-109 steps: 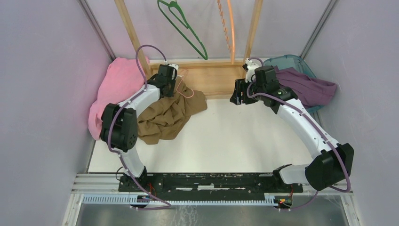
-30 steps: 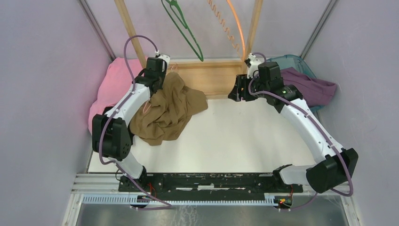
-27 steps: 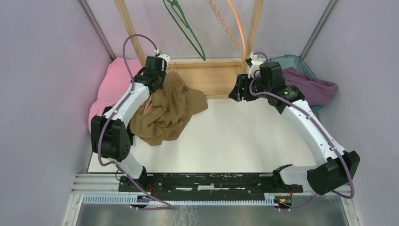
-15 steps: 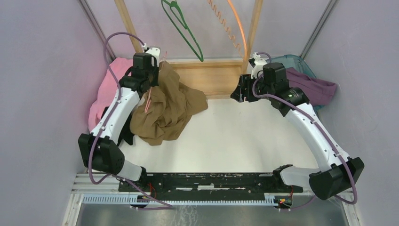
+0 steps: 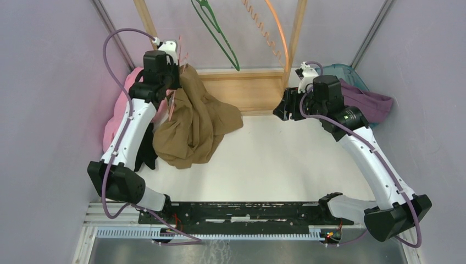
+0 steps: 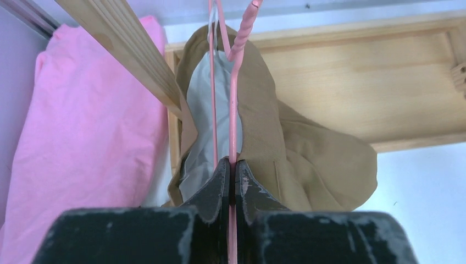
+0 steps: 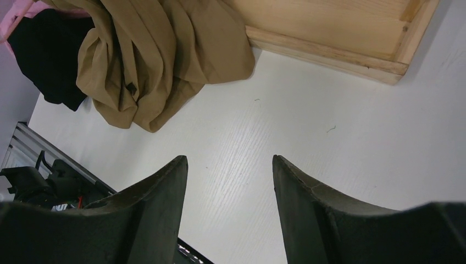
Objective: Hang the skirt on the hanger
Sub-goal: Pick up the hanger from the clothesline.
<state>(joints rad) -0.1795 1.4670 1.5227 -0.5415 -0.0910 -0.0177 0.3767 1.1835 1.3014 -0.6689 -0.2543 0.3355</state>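
Skirt of tan cloth (image 5: 192,118) hangs lifted around the thin pink wire hanger (image 6: 235,110), lower folds heaped on the white desk (image 7: 329,165). The left gripper (image 6: 231,165) is clenched on the hanger's wire. The right gripper (image 7: 229,165) hovers released above the desk.

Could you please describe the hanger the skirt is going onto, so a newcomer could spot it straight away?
Find the wooden rack at the table's far edge and go to its left post. There the left pincer is shut on a thin pink hanger, brown skirt hanging around it. The green hanger and orange hanger overhead are bare.
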